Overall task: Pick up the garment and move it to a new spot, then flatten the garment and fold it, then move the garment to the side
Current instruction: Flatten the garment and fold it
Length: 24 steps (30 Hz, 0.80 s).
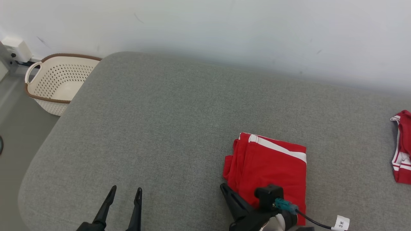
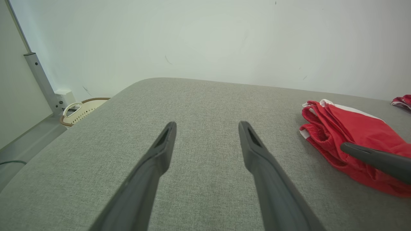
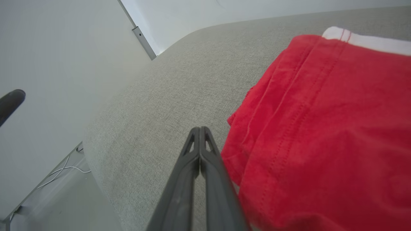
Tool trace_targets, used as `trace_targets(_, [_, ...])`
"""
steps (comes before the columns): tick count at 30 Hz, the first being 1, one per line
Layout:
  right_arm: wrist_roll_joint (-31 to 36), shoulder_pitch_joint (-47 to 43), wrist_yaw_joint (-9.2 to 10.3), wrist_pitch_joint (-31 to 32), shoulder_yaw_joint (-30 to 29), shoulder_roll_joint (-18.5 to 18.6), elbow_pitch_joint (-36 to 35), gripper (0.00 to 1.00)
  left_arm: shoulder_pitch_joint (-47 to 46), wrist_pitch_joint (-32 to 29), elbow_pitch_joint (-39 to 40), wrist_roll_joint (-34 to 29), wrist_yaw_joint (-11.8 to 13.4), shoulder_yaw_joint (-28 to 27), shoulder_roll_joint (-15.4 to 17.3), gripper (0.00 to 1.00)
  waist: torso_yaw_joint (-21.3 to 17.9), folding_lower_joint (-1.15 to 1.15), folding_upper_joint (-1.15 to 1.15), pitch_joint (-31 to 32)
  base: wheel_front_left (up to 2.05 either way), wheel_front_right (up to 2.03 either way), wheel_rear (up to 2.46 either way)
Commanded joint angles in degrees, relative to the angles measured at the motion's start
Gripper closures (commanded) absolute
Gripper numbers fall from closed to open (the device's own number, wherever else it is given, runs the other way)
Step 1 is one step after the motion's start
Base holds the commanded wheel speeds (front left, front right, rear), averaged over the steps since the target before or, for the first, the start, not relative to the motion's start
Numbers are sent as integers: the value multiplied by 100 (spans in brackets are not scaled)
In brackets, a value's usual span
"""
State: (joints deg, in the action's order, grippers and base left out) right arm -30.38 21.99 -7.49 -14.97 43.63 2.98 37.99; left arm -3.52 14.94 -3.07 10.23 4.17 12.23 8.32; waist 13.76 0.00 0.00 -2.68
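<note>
grey padded surface (image 1: 167, 122): fills most of the head view, its far edge against a pale wall. 
garment (image 1: 273, 166): red with a white band along its far edge, folded into a compact rectangle, lying flat on the surface right of centre, towards the near edge. 
basket (image 1: 57, 83): cream, perforated, brown rim, on the floor off the far left corner. 
second red item (image 1: 403, 147): crumpled, white trim, at the right edge, well apart from the garment. 
left gripper (image 1: 126, 189): fingers spread wide, nothing between them, over bare surface, well left of the garment. 
right gripper (image 3: 199, 130): fingers pressed together, nothing held, lying along the garment's near left edge; contact cannot be told.
</note>
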Motion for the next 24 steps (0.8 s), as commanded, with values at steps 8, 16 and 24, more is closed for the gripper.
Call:
trace_targets(8, [-48,62,-1,-25,-368,-7,-540,100,151,37,41,46,78,-37,18,0,-121,0,0,100,0,0,0])
trace_targets(16, [672,-187,-1,-25,-1607,-9,-1021,100,294,37,96,63,141,-111,24,0,-356,0,0,236,0,0,0])
trace_targets(24, [1322,-624,-1,-25,-2888,186,-1233,100,420,37,167,75,173,-176,51,0,-541,0,0,354,0,0,0])
